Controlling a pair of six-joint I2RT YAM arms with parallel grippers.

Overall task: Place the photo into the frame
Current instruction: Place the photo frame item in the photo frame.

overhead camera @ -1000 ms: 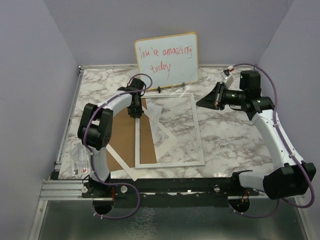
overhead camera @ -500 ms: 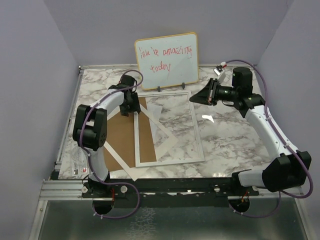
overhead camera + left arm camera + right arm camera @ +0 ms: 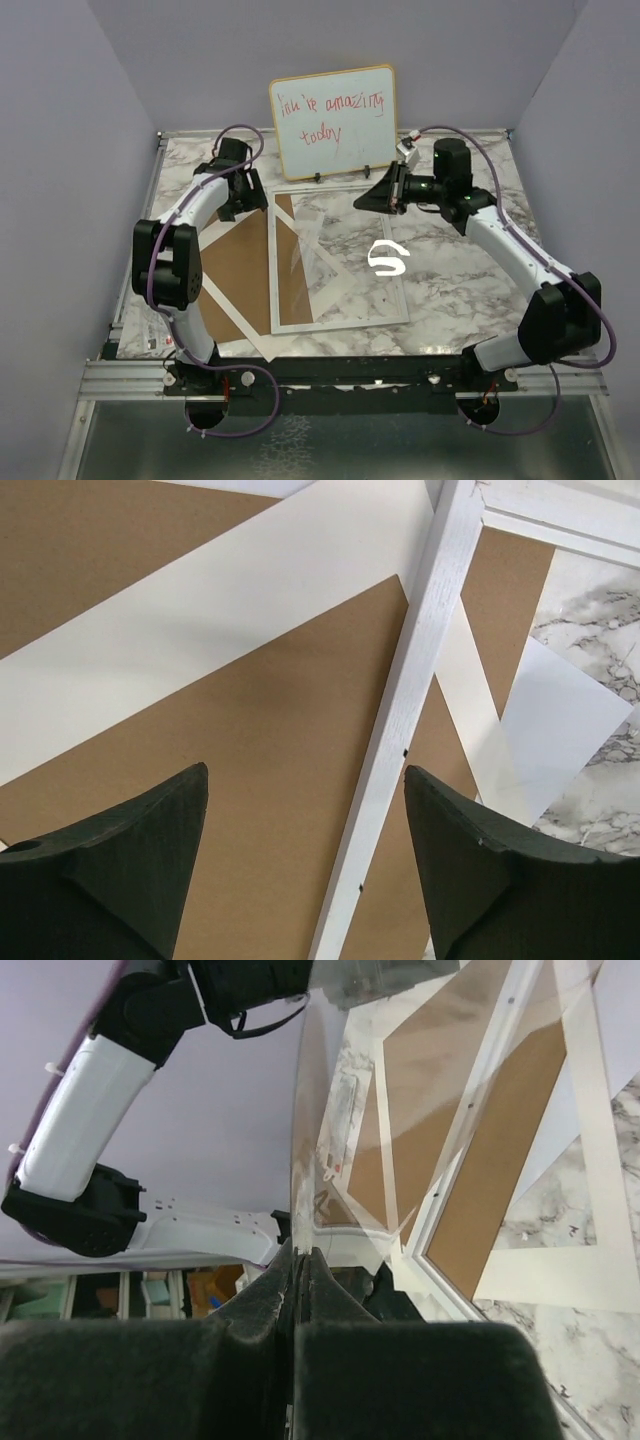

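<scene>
The white-rimmed frame [image 3: 340, 322] lies flat on the marble table, partly over a brown backing board [image 3: 240, 265] and a white mat [image 3: 232, 322]. My right gripper [image 3: 374, 194] hangs over the frame's far right corner. It is shut [image 3: 300, 1256] on the edge of the clear pane [image 3: 300, 1110], which stands tilted above the frame. A white sheet, plain side up and probably the photo [image 3: 562, 718], lies inside the frame's far left corner [image 3: 310, 227]. My left gripper [image 3: 243, 202] hovers open [image 3: 305, 772] over the frame's left rim [image 3: 400, 740] and the board [image 3: 260, 770], holding nothing.
A whiteboard [image 3: 333, 122] with red handwriting stands at the back edge, just behind the frame. A clear plastic bag [image 3: 157, 318] lies at the table's near left corner. Purple walls close in both sides.
My left gripper has opened and drawn back toward the far left. My right arm has carried the clear pane leftward, from the table's right side to the frame's far right corner.
</scene>
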